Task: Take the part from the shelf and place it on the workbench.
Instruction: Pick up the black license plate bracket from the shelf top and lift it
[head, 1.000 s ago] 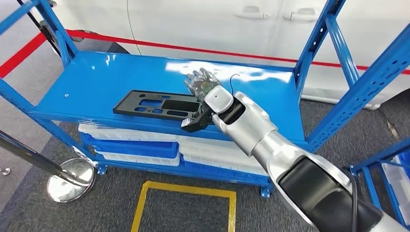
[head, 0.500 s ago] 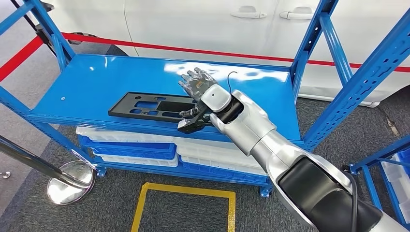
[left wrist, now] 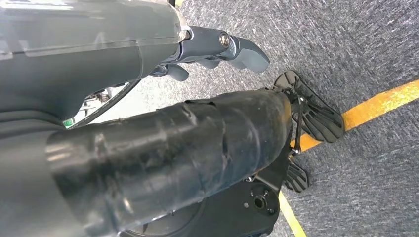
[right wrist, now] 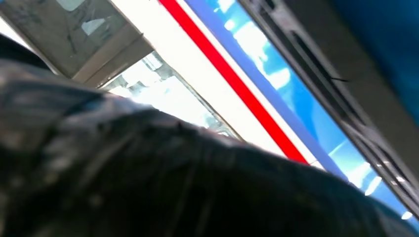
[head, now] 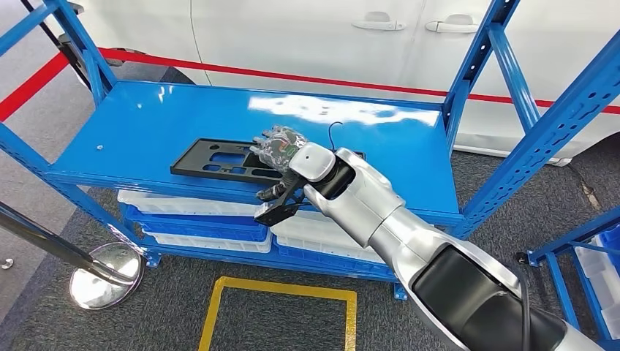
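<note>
The part (head: 216,159) is a flat black plastic panel with several cut-outs, lying near the front edge of the blue shelf top (head: 146,124). My right hand (head: 281,150) lies over the part's middle with its fingers spread on top. Its dark thumb (head: 270,207) hangs in front of and below the shelf's front edge. I see no grip closed on the part. In the right wrist view the part's long edge (right wrist: 316,69) runs close by, against the blue shelf (right wrist: 390,59). My left hand (left wrist: 217,47) hangs over the floor, holding nothing.
Blue uprights (head: 479,62) frame the shelf on both sides. White and blue trays (head: 197,219) are stacked on the lower level. A white car (head: 329,36) stands behind a red line. A chrome post base (head: 102,274) and a yellow floor marking (head: 278,289) lie in front.
My right hand has moved left and toward the shelf's front, from over the part's right half to over its middle. Its thumb has dropped below the shelf edge. The part stays flat.
</note>
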`<control>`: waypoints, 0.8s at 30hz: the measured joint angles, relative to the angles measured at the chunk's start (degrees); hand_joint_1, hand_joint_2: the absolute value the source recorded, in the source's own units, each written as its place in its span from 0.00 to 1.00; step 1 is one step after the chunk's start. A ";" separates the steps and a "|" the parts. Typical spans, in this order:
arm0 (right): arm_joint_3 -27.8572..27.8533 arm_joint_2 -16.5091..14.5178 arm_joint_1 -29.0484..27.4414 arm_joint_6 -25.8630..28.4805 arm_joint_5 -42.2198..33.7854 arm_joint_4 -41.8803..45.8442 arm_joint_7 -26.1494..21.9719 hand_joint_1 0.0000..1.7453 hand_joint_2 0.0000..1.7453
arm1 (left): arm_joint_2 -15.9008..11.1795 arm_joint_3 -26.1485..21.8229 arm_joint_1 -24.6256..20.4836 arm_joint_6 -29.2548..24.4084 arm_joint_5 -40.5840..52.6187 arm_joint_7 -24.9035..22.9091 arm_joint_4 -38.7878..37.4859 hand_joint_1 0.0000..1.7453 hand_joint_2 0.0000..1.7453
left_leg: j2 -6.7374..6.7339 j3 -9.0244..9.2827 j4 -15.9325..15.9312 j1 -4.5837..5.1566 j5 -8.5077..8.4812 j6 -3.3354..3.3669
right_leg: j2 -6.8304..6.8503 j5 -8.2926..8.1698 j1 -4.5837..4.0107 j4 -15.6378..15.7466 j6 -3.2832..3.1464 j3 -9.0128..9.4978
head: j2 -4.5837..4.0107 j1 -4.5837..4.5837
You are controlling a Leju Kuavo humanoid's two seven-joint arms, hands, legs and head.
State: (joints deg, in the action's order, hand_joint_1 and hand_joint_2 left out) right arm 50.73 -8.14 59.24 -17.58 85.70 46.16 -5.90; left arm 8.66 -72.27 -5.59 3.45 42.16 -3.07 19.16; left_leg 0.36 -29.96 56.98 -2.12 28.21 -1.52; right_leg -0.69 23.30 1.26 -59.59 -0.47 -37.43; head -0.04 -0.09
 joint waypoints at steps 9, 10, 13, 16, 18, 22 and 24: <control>1.59 -0.45 -0.07 0.70 -0.09 -0.02 0.95 0.00 0.00 | 0.22 -0.28 0.00 -0.08 -0.34 0.03 0.01 0.00 0.00 | 0.00 -0.01 0.03 0.01 0.02 0.03 | 0.00 -0.02 0.02 0.07 0.04 0.04 | 0.01 0.00; 1.66 -0.49 -0.07 0.71 -0.09 -0.02 0.97 0.00 0.00 | 0.23 -0.28 0.00 -0.09 -0.34 0.03 0.01 0.00 0.00 | 0.00 -0.01 0.03 0.01 0.02 0.03 | 0.00 -0.02 0.02 0.07 0.04 0.04 | 0.01 0.01; 1.70 -0.64 -0.04 0.77 -0.10 -0.01 1.01 0.00 0.00 | 0.22 -0.31 -0.02 -0.14 -0.34 0.04 0.07 0.00 0.00 | -0.03 -0.13 0.06 0.15 0.19 0.49 | 0.03 -0.15 0.30 0.56 0.57 0.22 | 0.02 0.03; 1.71 -0.84 0.14 0.90 -0.10 0.15 1.34 0.00 0.00 | 0.39 -0.34 -0.05 -0.35 -0.36 0.24 0.27 0.00 0.00 | -0.29 2.28 -3.31 0.03 -0.39 2.36 | 0.16 -0.23 0.36 0.86 1.39 0.65 | 0.00 -0.04; 1.82 -0.81 0.38 0.99 -0.11 0.16 1.59 0.00 0.00 | 0.61 -0.39 -0.02 -0.48 -0.37 0.35 0.33 0.00 0.00 | -0.49 4.13 -5.22 -0.27 -0.80 2.95 | 0.31 1.45 0.37 -3.77 1.59 -1.65 | -0.01 -0.10; 2.54 -0.75 -0.07 0.93 -0.08 -0.04 1.74 0.00 0.00 | 0.76 -0.57 0.16 -0.53 -0.37 0.46 0.36 0.00 0.00 | -0.35 6.62 -5.29 -0.92 0.96 1.94 | 0.43 1.72 1.25 -11.70 2.77 -7.45 | 0.00 -0.05; 2.67 -0.64 -0.25 0.93 -0.03 -0.20 1.81 0.00 0.00 | 0.82 -0.63 0.47 -0.51 -0.37 0.50 0.36 0.00 0.00 | -0.10 8.28 -4.94 -1.63 2.71 0.76 | 0.68 -2.49 1.73 -5.45 3.64 -5.24 | 0.01 -0.06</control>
State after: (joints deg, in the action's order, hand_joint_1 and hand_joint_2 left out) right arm 53.40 -8.78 58.99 -16.66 85.67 45.97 -4.09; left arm 9.48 -72.90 -5.12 2.94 41.79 -2.57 19.52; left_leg 0.26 -21.68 52.04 -3.76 30.92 -0.76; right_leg -0.01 20.81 3.00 -65.04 3.17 -42.67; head -0.03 -0.15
